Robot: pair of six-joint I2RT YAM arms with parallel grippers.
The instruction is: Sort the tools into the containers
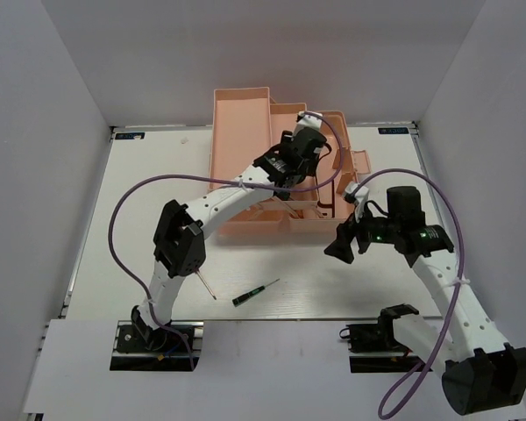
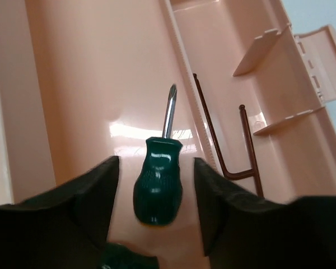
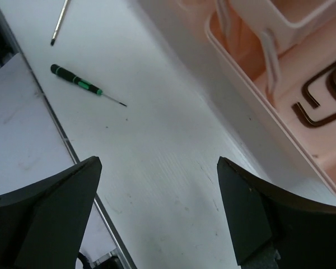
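Observation:
The salmon-pink toolbox (image 1: pixel 241 132) stands open at the table's far middle. My left gripper (image 1: pixel 291 167) reaches down into it. In the left wrist view it (image 2: pixel 155 168) is open, and a green-handled screwdriver (image 2: pixel 158 182) lies on a tray floor (image 2: pixel 89 84) between the fingers, with a gap on each side. Two dark hex keys (image 2: pixel 235 151) lie in the compartment to the right. My right gripper (image 1: pixel 337 244) (image 3: pixel 158 162) is open and empty above the bare table by the toolbox's front right corner. A black-green screwdriver (image 1: pixel 252 294) (image 3: pixel 78 80) lies on the table near the front.
A thin shafted tool (image 1: pixel 206 287) (image 3: pixel 60 21) lies on the table beside the left arm. More hex keys (image 3: pixel 319 101) lie in the toolbox's near compartment. The toolbox wall (image 3: pixel 252 95) is close beyond my right gripper. White walls enclose the table.

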